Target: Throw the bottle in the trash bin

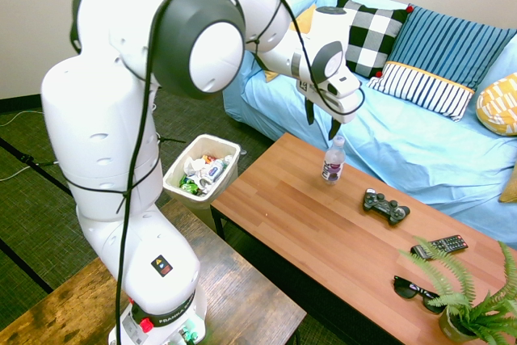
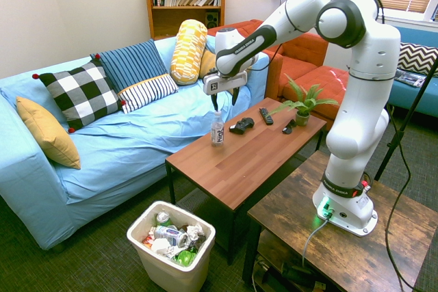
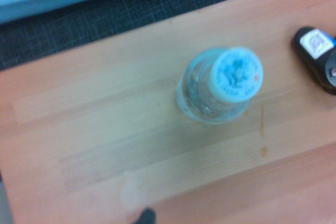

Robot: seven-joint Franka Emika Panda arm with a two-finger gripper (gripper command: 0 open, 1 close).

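The fingers [image 2: 225, 98] are wide apart, just above the bottle [image 2: 217, 130]. The bottle stands upright on the coffee table [image 2: 229, 162], near the game controller [image 2: 241, 126].

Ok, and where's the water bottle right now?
The plastic bottle stands upright on the coffee table, just below the open tool; in the first exterior view it's left of the game controller, near the sofa side.
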